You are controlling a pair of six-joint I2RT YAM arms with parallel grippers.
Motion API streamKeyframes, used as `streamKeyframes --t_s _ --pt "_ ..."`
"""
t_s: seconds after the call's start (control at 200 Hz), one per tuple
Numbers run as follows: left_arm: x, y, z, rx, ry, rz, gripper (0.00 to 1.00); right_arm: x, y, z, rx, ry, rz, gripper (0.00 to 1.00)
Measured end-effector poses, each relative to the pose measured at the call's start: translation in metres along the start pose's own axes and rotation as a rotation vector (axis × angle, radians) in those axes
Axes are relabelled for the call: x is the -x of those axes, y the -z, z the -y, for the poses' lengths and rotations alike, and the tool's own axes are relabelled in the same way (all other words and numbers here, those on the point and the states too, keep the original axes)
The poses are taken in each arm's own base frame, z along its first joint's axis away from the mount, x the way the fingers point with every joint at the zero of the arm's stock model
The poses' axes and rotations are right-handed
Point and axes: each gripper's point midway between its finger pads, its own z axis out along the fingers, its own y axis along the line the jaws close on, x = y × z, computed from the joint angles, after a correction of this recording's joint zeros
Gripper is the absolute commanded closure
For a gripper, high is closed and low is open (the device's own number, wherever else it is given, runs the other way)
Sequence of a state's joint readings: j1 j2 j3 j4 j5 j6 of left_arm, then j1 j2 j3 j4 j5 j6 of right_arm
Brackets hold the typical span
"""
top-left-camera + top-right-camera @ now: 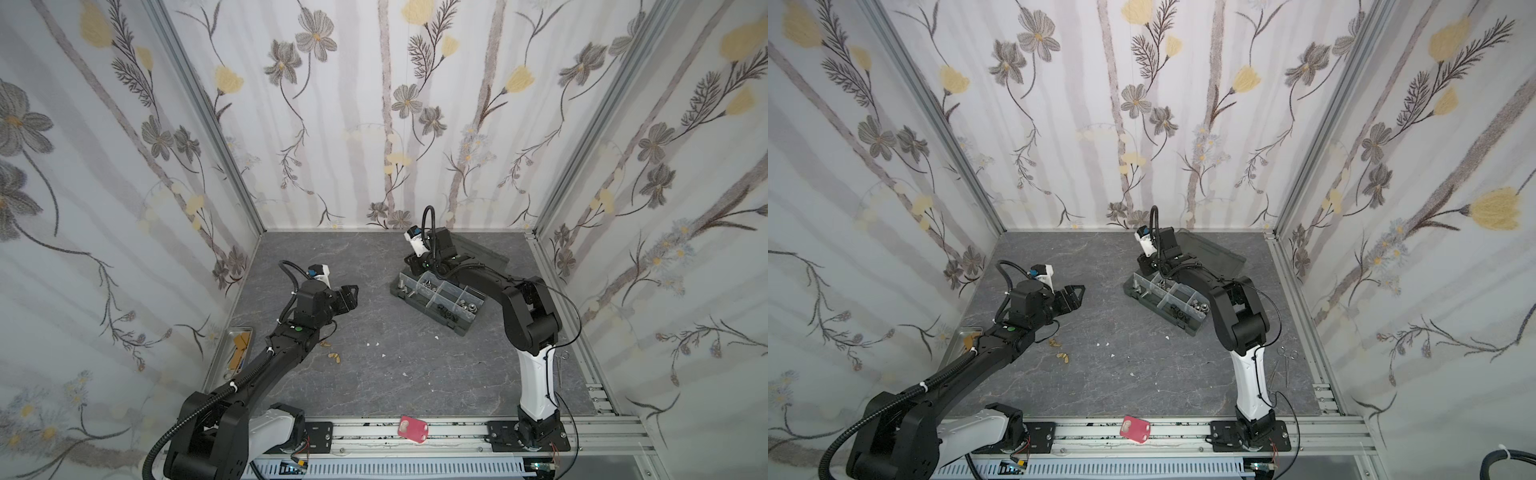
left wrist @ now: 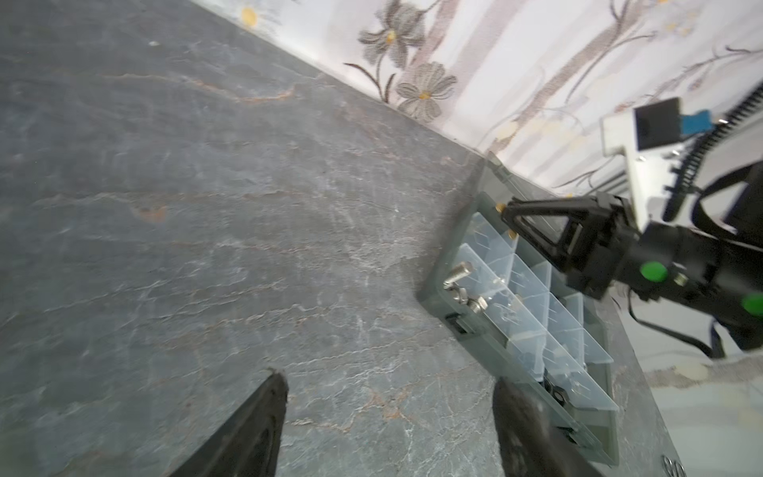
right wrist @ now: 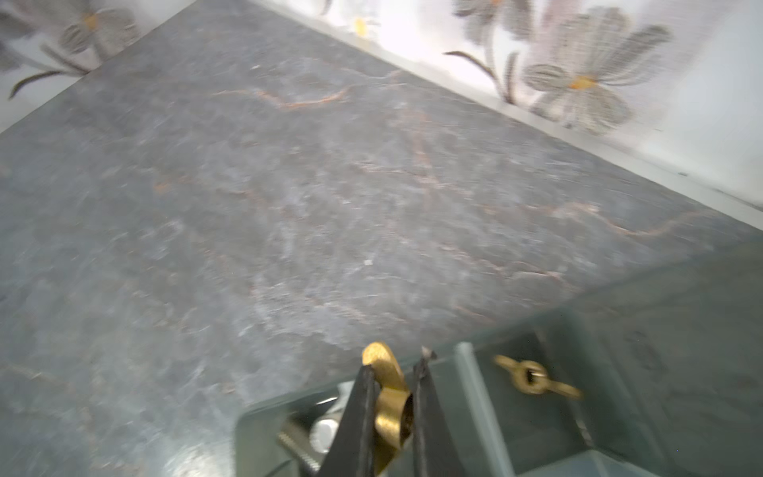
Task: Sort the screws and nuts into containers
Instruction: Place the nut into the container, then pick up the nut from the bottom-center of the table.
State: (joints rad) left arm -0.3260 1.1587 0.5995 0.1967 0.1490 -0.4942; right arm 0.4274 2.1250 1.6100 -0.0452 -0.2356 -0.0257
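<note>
Two arms work over the grey table (image 1: 374,374). The right gripper (image 3: 396,363) has its fingers pinched narrow on a brass wing nut (image 3: 391,406), which sits upright between them with one wing poking past the tips; it hangs over the far left corner of the open grey box (image 1: 459,330). Beside it, in the neighbouring cell (image 3: 536,433), a second wing nut (image 3: 532,378) lies flat on the floor, and silver bolts (image 3: 316,433) lie in the end cell below the held nut. In both top views the box sits askew toward the right side of the table, its lid (image 1: 484,254) thrown back flat behind it, with small black pieces (image 1: 446,312) and shiny silver pieces (image 1: 468,306) in the nearer cells; whether those are bolts or nuts cannot be told. The left gripper (image 1: 353,296) hovers above the table to the left of the box, fingers (image 2: 252,425) spread wide and holding nothing.
</note>
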Motion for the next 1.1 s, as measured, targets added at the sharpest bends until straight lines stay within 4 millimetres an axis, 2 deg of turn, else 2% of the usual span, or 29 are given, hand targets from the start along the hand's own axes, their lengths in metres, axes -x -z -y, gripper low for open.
streamKeyframes --t_s 0.065,0.13,0.23,0.26,0.305,0.34,0.515,0.62,0.654,0.714,0.769,0.814,0.884,0.989,1.039,1.099 --pt "-0.001 0.000 0.005 -0.014 -0.013 0.001 0.20 -0.001 -0.001 0.030 -0.051 -0.043 0.000 0.95" --pt "0.000 -0.001 0.006 -0.018 -0.029 0.007 0.20 -0.005 -0.005 0.040 -0.066 -0.054 -0.012 0.94" --pt "0.000 -0.001 0.003 -0.002 -0.031 0.012 0.20 -0.014 -0.014 0.042 -0.064 -0.058 -0.041 0.89" --pt "-0.001 -0.001 0.002 -0.001 -0.031 0.011 0.20 -0.017 -0.016 0.042 -0.063 -0.055 -0.049 0.81" --pt "-0.002 0.000 0.000 0.005 -0.032 0.010 0.20 -0.020 -0.018 0.044 -0.065 -0.061 -0.061 0.62" --pt "-0.002 0.001 0.000 0.008 -0.033 0.012 0.20 -0.022 -0.018 0.045 -0.066 -0.064 -0.069 0.53" --pt "0.007 0.010 -0.007 0.057 -0.028 0.064 0.13 -0.012 -0.012 0.043 -0.065 -0.060 -0.061 0.49" --pt "0.013 0.016 -0.028 0.144 0.021 0.088 0.12 0.000 0.007 0.023 -0.028 -0.057 -0.040 0.48" --pt "0.013 0.017 -0.041 0.192 0.053 0.089 0.12 0.006 0.016 0.009 -0.008 -0.042 -0.024 0.48" --pt "0.013 0.021 -0.069 0.283 0.120 0.084 0.12 0.014 0.031 -0.027 0.051 -0.003 0.011 0.47" --pt "0.009 0.025 -0.095 0.359 0.186 0.072 0.12 0.016 0.041 -0.073 0.134 0.046 0.039 0.47" --pt "0.004 0.029 -0.115 0.417 0.236 0.065 0.12 0.008 0.044 -0.116 0.211 0.094 0.048 0.46" --pt "-0.006 0.034 -0.139 0.492 0.299 0.043 0.12 -0.022 0.045 -0.188 0.343 0.172 0.019 0.44" --pt "-0.017 0.039 -0.160 0.557 0.359 0.019 0.11 -0.086 0.047 -0.286 0.511 0.312 -0.070 0.41" --pt "-0.020 0.040 -0.168 0.577 0.378 0.013 0.12 -0.109 0.047 -0.320 0.577 0.369 -0.095 0.40" --pt "-0.025 0.041 -0.173 0.588 0.396 0.002 0.12 -0.130 0.040 -0.342 0.602 0.414 -0.127 0.39"
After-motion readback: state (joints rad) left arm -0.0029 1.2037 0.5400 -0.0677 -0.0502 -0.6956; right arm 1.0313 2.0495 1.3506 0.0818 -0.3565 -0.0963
